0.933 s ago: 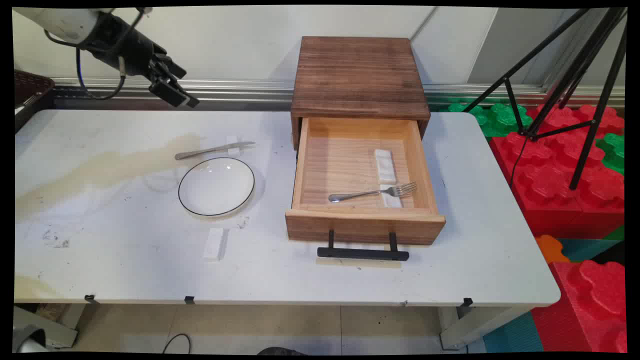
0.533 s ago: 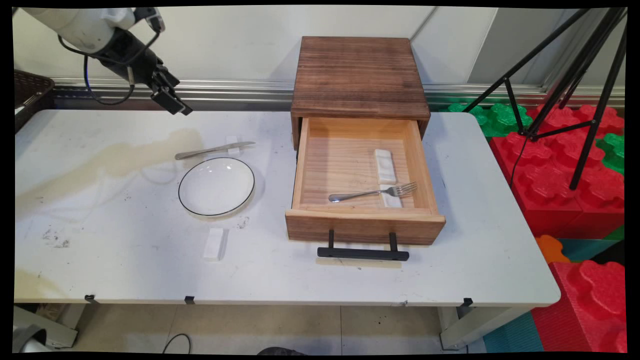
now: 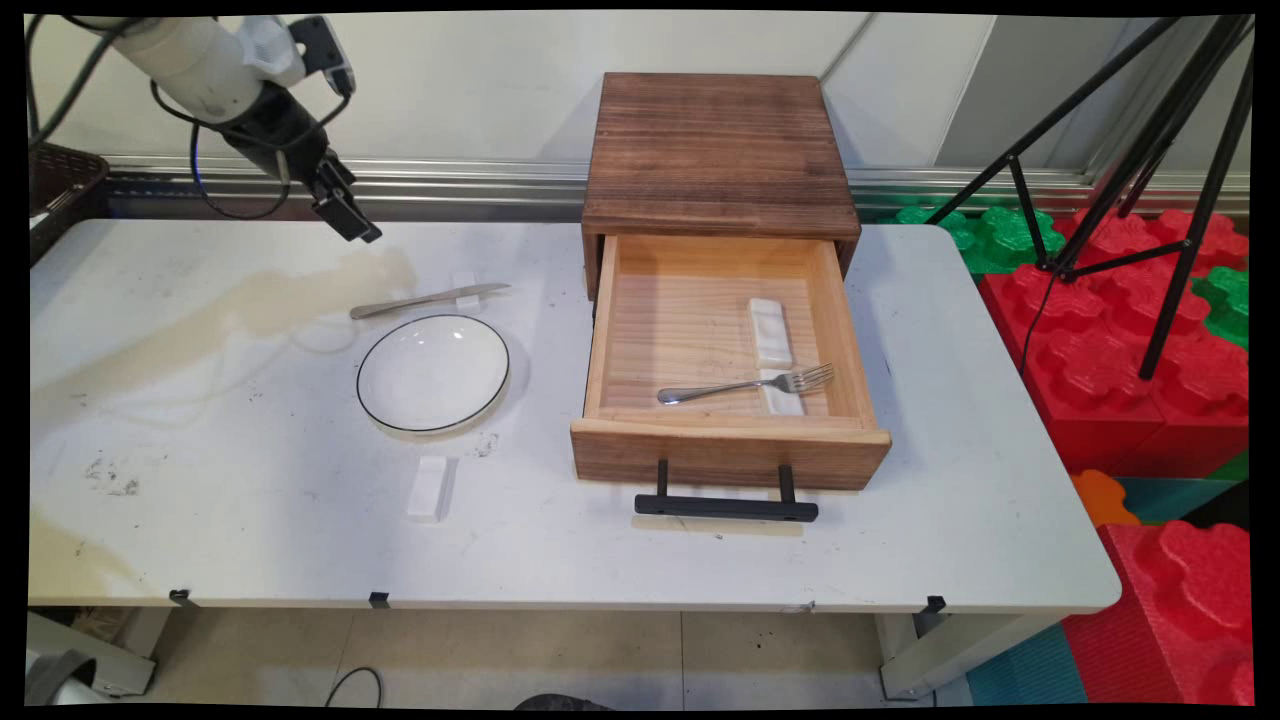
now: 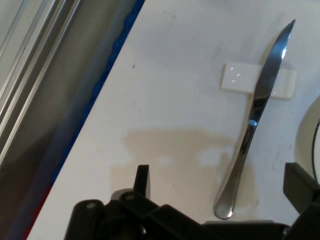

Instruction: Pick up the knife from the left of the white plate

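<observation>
My gripper [image 3: 357, 229] hangs open with nothing in it above the table's far left part, a little beyond and left of a silver knife [image 3: 430, 299]. The knife's blade lies across a small white rest [image 3: 466, 292]. In the hand view the knife [image 4: 252, 125] runs lengthwise between my two spread fingers [image 4: 142, 179], its handle end nearest to my gripper [image 4: 221, 176], and the white rest [image 4: 237, 79] lies under the blade. A white plate [image 3: 433, 373] with a dark rim sits just in front of the knife; its edge [image 4: 306, 135] shows at the right.
A wooden cabinet [image 3: 718, 150] stands at the back with its drawer [image 3: 598, 340] pulled out, holding a fork [image 3: 745, 385] and two white rests [image 3: 771, 330]. Another white rest [image 3: 429, 487] lies near the plate. A tripod [image 3: 1150, 150] and foam blocks [image 3: 1130, 360] stand to the right.
My gripper has come down toward the table and turned to point more steeply at the knife. Nothing on the table has moved.
</observation>
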Robot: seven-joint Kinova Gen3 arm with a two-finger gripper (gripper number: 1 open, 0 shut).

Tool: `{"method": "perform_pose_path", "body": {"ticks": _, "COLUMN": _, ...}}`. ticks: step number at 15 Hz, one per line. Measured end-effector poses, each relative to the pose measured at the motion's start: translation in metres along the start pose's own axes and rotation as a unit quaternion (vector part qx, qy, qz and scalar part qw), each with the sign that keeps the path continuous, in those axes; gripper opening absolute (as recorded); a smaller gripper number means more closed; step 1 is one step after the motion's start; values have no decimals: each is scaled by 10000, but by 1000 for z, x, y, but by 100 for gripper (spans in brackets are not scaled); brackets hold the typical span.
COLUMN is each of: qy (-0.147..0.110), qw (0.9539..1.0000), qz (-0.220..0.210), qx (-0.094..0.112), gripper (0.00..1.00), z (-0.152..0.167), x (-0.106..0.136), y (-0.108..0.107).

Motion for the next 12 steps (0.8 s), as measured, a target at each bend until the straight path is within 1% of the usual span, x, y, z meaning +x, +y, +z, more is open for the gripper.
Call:
{"method": "perform_pose_path", "body": {"ticks": 2, "qy": -103, "qw": 9998, "qz": 159, "qx": -58, "gripper": 100, "z": 10, "x": 3, "y": -1}}
{"method": "perform_pose_path", "body": {"ticks": 4, "qy": -194, "qw": 9989, "qz": 377, "qx": -178, "gripper": 100, "z": 21, "x": 6, "y": 0}}
{"method": "perform_pose_path", "body": {"ticks": 7, "qy": -311, "qw": 9961, "qz": 724, "qx": -399, "gripper": 100, "z": 39, "x": 13, "y": 5}}
{"method": "perform_pose_path", "body": {"ticks": 11, "qy": -388, "qw": 9932, "qz": 952, "qx": -539, "gripper": 100, "z": 58, "x": 22, "y": 9}}
{"method": "perform_pose_path", "body": {"ticks": 12, "qy": -422, "qw": 9921, "qz": 1032, "qx": -577, "gripper": 100, "z": 68, "x": 27, "y": 9}}
